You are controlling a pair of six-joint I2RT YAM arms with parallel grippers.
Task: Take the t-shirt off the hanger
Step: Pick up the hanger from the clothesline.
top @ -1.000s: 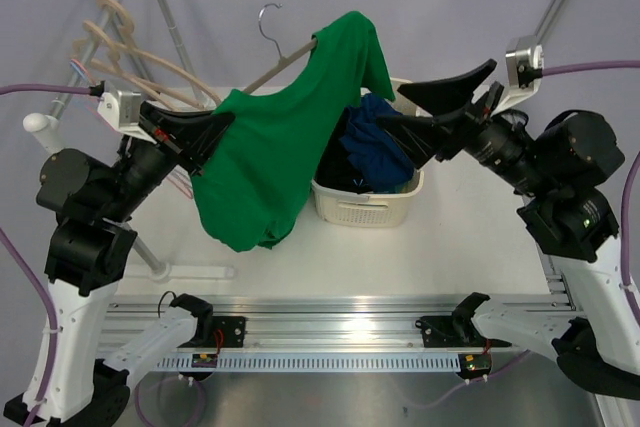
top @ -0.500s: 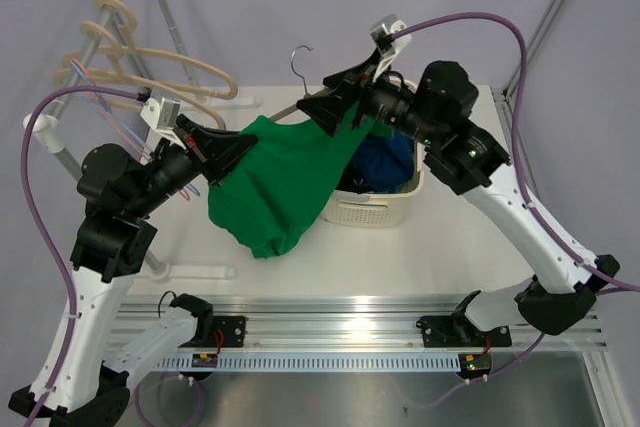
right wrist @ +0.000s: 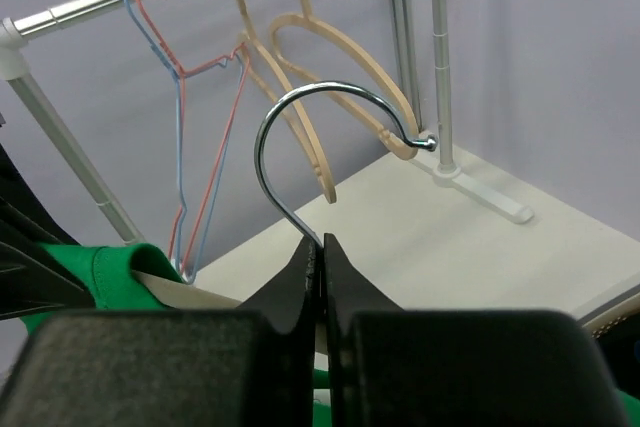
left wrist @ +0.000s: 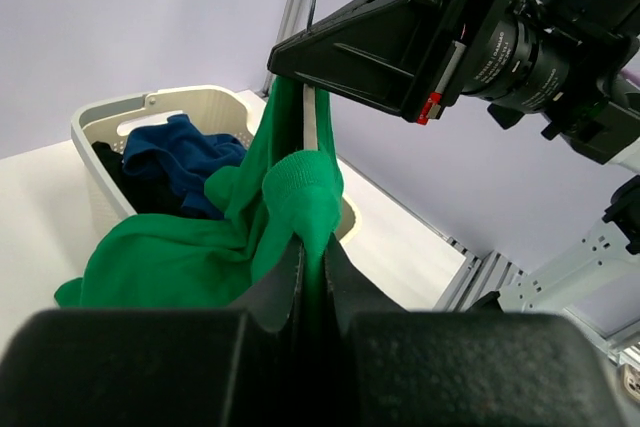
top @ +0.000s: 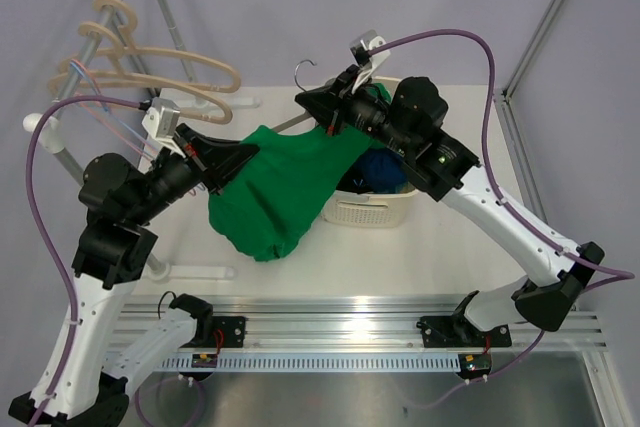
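The green t-shirt [top: 280,192] hangs bunched between my two grippers, above the table's left middle. My left gripper [top: 250,152] is shut on a fold of its fabric [left wrist: 305,187], which fills the slit between the fingers. The hanger [top: 290,125] is a pale wooden bar with a metal hook [right wrist: 300,107], and the bar still runs inside the shirt [left wrist: 309,117]. My right gripper [right wrist: 321,243] is shut on the stem of that hook, just above the shirt's collar [right wrist: 110,267]. In the top view the right gripper [top: 303,99] sits right under the hook.
A white laundry basket [top: 365,209] with blue and dark clothes [top: 380,169] stands under the right arm. A metal clothes rack [top: 90,47] at the far left carries wooden hangers [right wrist: 320,47] and wire hangers [right wrist: 190,147]. Its foot [right wrist: 480,187] rests on the table.
My right arm swung in from the right and shut on the hanger's hook. The hanger and shirt came lower, and the left gripper kept its hold.
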